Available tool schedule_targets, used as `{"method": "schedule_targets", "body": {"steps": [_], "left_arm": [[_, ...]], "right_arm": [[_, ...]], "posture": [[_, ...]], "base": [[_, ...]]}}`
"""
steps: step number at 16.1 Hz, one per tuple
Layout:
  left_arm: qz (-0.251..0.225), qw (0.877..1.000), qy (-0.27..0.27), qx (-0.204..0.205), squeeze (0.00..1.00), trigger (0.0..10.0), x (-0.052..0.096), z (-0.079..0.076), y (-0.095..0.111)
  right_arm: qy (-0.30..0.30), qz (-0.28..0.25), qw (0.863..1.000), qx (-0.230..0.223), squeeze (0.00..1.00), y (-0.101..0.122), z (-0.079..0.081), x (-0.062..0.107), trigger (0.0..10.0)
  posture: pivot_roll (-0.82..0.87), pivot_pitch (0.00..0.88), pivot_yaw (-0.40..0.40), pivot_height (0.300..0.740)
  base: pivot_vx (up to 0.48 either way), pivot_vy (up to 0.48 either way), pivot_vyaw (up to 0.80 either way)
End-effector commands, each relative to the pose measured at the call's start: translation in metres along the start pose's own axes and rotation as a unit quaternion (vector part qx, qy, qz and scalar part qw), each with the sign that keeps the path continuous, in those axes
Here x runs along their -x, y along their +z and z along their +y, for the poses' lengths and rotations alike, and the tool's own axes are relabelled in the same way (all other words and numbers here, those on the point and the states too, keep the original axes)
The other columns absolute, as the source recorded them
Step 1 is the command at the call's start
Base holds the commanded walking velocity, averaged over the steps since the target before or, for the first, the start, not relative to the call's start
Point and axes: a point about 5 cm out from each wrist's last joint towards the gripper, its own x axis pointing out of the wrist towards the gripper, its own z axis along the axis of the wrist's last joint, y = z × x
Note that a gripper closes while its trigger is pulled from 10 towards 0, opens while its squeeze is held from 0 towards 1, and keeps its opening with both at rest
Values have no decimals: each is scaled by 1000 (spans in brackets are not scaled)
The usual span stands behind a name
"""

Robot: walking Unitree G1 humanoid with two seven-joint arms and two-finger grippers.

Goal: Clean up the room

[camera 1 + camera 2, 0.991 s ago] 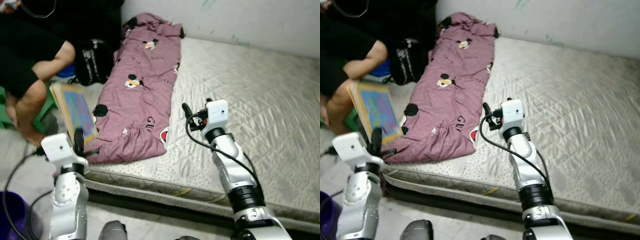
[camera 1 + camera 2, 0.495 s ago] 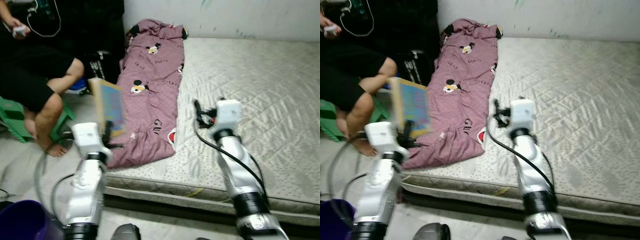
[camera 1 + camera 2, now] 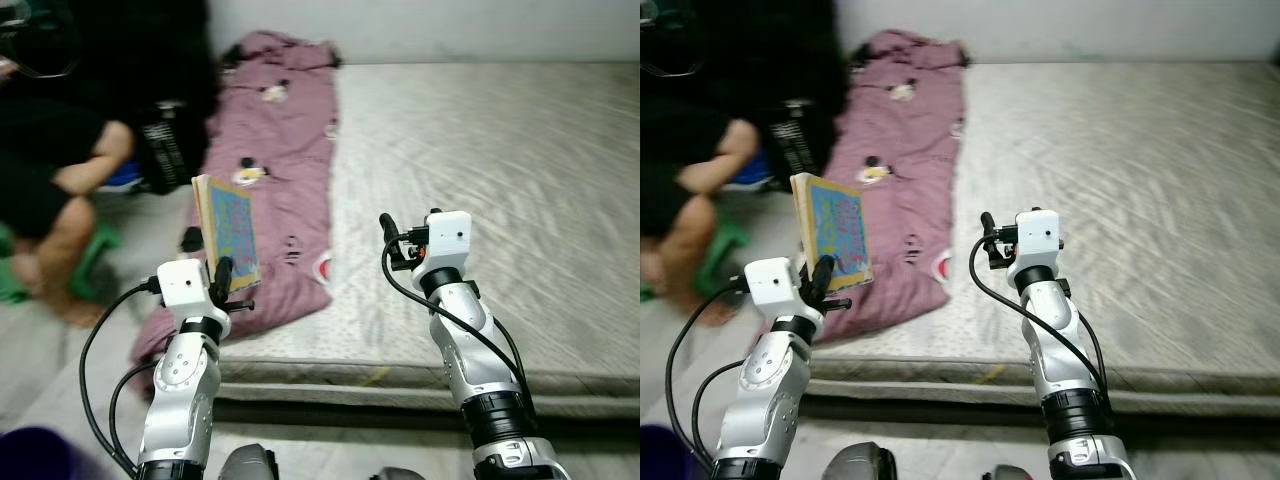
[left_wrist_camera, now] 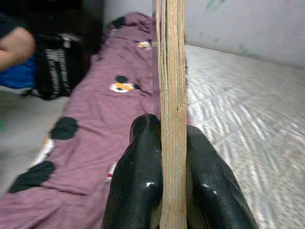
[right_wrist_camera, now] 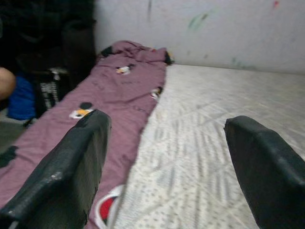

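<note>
A thin picture book (image 3: 229,232) is pinched upright between the two black fingers (image 4: 138,191) of the left gripper (image 4: 164,162); its blue illustrated cover is seen, but no title can be read. The book is held above the near edge of the mattress (image 3: 520,180), just over the lower end of a mauve blanket (image 3: 280,150). The blanket is spread ahead of the left gripper, running away toward the wall (image 5: 214,28); it is printed with black-eared cartoon mouse heads and small dark lettering that is too blurred to be read.

The right gripper (image 5: 167,157) is held with fingers spread wide apart, nothing between them, over the bare quilted mattress just beside the blanket's edge. The mattress is grey-beige with a diamond-stitched top and lies low on the floor (image 3: 60,340).

Beyond the left gripper and to its outer side, a seated person (image 3: 60,170) in dark clothes is seen, with a black bag (image 3: 165,150) bearing white, unreadable print beside them. Faint green marks are seen on the pale wall.
</note>
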Motion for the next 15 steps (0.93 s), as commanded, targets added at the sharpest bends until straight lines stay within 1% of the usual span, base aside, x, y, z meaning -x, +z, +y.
{"method": "schedule_targets", "body": {"steps": [1, 3, 4, 8, 11, 15], "left_arm": [[-26, 1000, 6, -4, 0, 10000, 1, 3, 12], [-29, 1000, 8, -5, 0, 10000, 1, 4, 14], [-33, 999, 16, -1, 0, 10000, 1, 6, 16], [-40, 999, 13, 1, 0, 10000, 0, 6, 20], [-44, 999, 11, 5, 0, 10000, -1, 6, 21], [-45, 999, 14, 9, 0, 10000, -1, 7, 22]], "right_arm": [[16, -3, 1000, -3, 0, 3, 8, -3, 10000], [25, -2, 1000, -5, 0, 3, 12, -5, 10000], [32, -1, 999, 2, 0, 3, 15, -7, 10000], [42, -7, 999, 14, 0, 7, 15, -11, 10000], [41, -6, 999, 12, 0, 7, 15, -13, 10000], [42, -4, 999, 15, 0, 6, 16, -14, 10000]], "posture": [[-1, 49, 17, 740], [12, 51, 5, 740], [18, 53, 0, 740], [25, 62, -9, 740], [25, 66, -10, 740], [24, 69, -10, 740]], "base": [[0, 0, -525], [0, 0, 0], [0, 0, 0], [0, 0, 0], [0, 0, 0], [0, -338, 0]]}}
